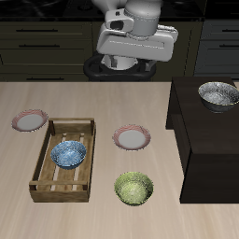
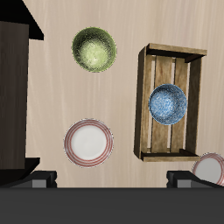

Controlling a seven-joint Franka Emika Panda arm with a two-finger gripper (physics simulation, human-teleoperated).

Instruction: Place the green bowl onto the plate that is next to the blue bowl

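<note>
The green bowl sits near the table's front edge, far below the pincer, whose tips are set wide apart. It holds nothing.

Picture edges crop the second plate.
</note>
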